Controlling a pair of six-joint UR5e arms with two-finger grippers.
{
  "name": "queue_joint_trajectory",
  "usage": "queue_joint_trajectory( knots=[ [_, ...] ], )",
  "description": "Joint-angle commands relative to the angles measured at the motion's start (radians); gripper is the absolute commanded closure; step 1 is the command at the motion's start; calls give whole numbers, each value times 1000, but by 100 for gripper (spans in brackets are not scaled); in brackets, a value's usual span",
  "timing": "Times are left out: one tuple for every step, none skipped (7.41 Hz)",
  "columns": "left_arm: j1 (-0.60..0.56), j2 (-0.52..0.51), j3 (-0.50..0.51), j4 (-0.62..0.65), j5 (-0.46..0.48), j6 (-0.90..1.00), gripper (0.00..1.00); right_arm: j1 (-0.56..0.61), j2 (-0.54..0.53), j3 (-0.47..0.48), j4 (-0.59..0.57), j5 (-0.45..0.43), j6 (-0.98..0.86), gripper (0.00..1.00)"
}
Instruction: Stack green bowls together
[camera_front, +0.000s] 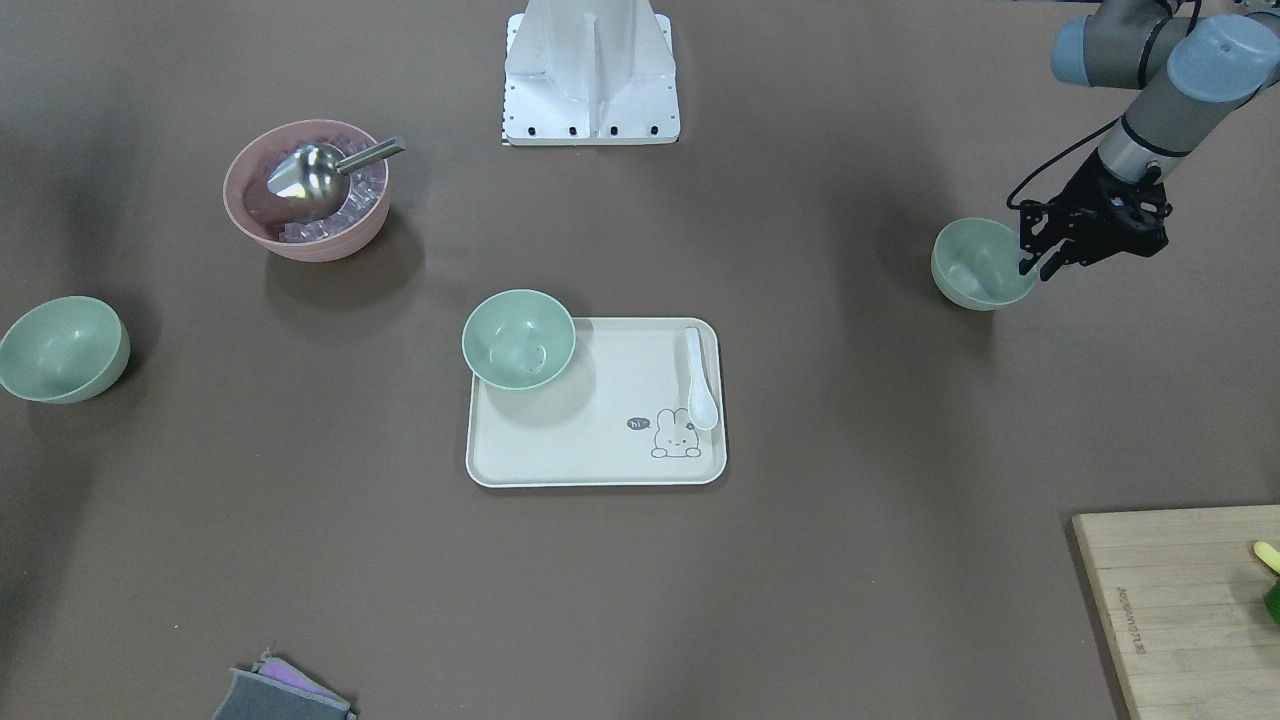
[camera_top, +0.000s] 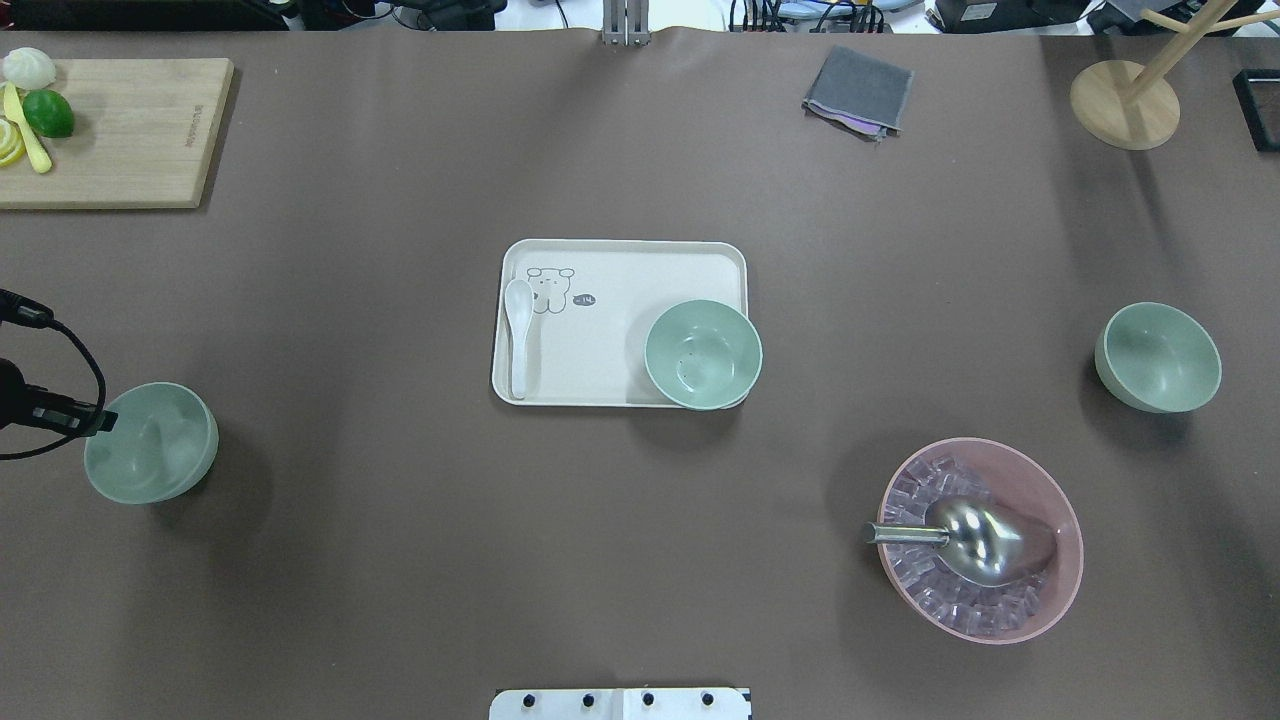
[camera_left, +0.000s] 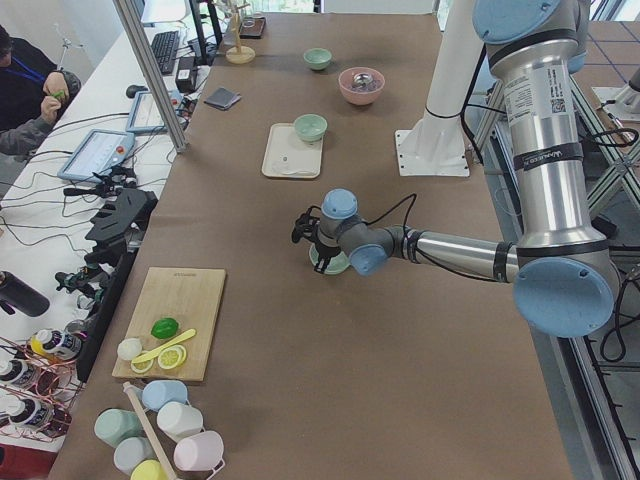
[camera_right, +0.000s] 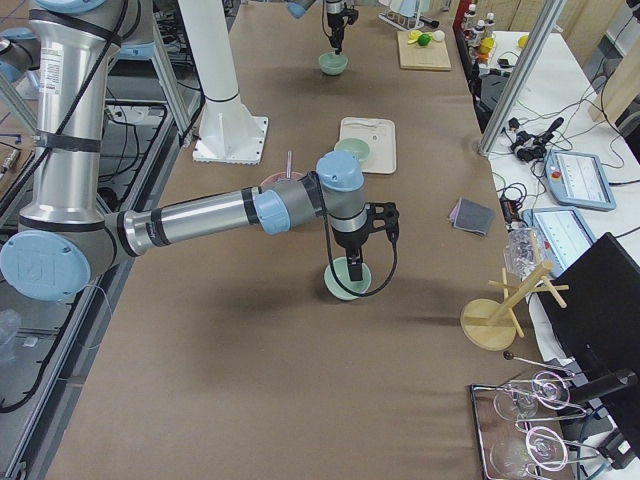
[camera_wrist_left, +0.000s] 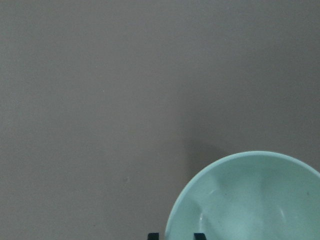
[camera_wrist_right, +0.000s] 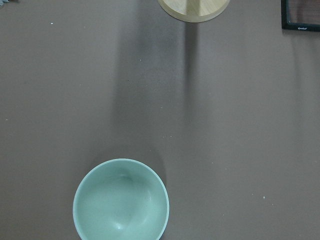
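Note:
Three pale green bowls show. One (camera_front: 518, 338) sits on the near corner of the tray (camera_top: 703, 353). One is at my far left (camera_top: 150, 442) (camera_front: 982, 263). One is at my far right (camera_top: 1158, 356) (camera_front: 63, 348) (camera_wrist_right: 120, 200). My left gripper (camera_front: 1038, 266) (camera_wrist_left: 175, 236) is closing on the left bowl's (camera_wrist_left: 250, 200) rim, one finger inside and one outside. I cannot tell whether the bowl is off the table. My right gripper (camera_right: 355, 268) shows only in the exterior right view, near the right bowl (camera_right: 346, 285); I cannot tell its state.
A pink bowl (camera_top: 1060, 600) with ice and a metal scoop (camera_top: 975, 540) stands at the near right. The tray (camera_top: 610, 340) holds a white spoon (camera_top: 518, 335). A cutting board (camera_top: 120, 130), a grey cloth (camera_top: 858, 90) and a wooden stand (camera_top: 1125, 105) lie at the far edge.

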Motion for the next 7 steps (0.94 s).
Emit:
queue_joint_trajectory(
  knots=[
    [1,-2,17,-7,1,2,71,0,0,0,0,0,0,0],
    [1,-2,17,-7,1,2,73,0,0,0,0,0,-1,0],
    [1,-4,28,-19,3,2,73,0,-2,-1,0,0,-1,0],
    [2,-5,37,-33,3,2,74,0,-2,-1,0,0,-1,0],
    [10,-7,37,-33,1,1,75,0,-3,-1,-1,0,0,0],
    [16,-8,37,-35,3,2,77,0,-3,-1,-2,0,0,0],
    [17,-8,37,-41,3,2,80,2,-3,-3,-2,0,-1,0]
  ],
)
